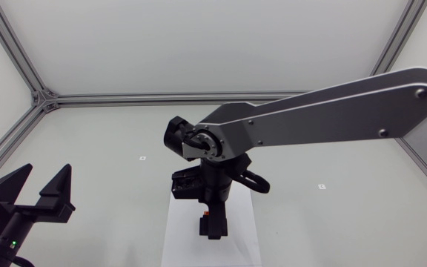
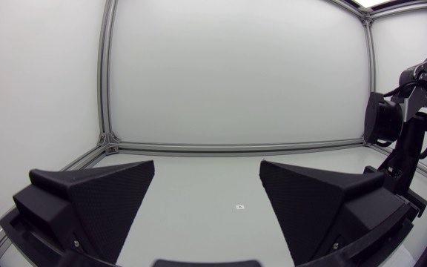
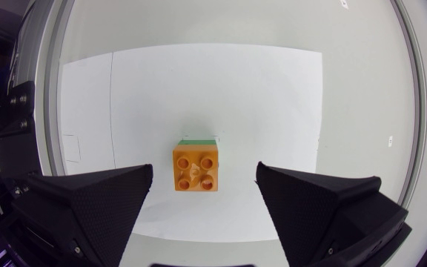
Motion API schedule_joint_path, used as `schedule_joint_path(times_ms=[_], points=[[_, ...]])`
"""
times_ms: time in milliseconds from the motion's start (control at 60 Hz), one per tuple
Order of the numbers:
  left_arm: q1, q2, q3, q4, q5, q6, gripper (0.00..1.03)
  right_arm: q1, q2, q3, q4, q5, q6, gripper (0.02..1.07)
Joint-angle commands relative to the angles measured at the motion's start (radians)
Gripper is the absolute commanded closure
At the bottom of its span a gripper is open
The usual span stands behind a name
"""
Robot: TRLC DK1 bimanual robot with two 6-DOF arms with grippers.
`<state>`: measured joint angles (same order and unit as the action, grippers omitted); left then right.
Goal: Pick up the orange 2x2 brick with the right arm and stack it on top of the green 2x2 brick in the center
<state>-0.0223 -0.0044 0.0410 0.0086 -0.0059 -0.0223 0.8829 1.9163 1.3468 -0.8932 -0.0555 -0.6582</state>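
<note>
The orange 2x2 brick (image 3: 195, 170) sits stacked on the green 2x2 brick (image 3: 197, 139), of which only a thin edge shows, on a white sheet (image 3: 273, 96). My right gripper (image 3: 204, 170) hangs straight above the stack, open, its fingers apart from the bricks on either side. In the head view the right gripper (image 1: 212, 225) points down over the sheet (image 1: 176, 237) at the table's centre, and only a speck of the orange brick (image 1: 207, 214) shows beside it. My left gripper (image 1: 43, 189) rests open at the near left, holding nothing.
The right arm (image 1: 325, 111) spans the table from the right edge to the centre. Small markers (image 1: 142, 158) (image 1: 321, 186) lie on the tabletop. From the left wrist view, the right arm (image 2: 399, 133) stands beyond the open left gripper (image 2: 206, 200).
</note>
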Motion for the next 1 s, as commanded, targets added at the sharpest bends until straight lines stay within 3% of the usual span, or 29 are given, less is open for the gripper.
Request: schedule_joint_path(times_ms=[0,350,983], points=[[0.002,-0.008,-0.041,-0.015,0.004,0.013,0.04,0.01,-0.088,-0.008,-0.013,-0.001,0.008,0.06],[0.002,-0.008,-0.041,-0.015,0.004,0.013,0.04,-0.119,-0.365,-0.058,-0.072,-0.075,0.049,0.06],[0.002,-0.008,-0.041,-0.015,0.004,0.013,0.04,-0.711,-0.797,-0.341,0.011,-0.119,0.066,0.06]])
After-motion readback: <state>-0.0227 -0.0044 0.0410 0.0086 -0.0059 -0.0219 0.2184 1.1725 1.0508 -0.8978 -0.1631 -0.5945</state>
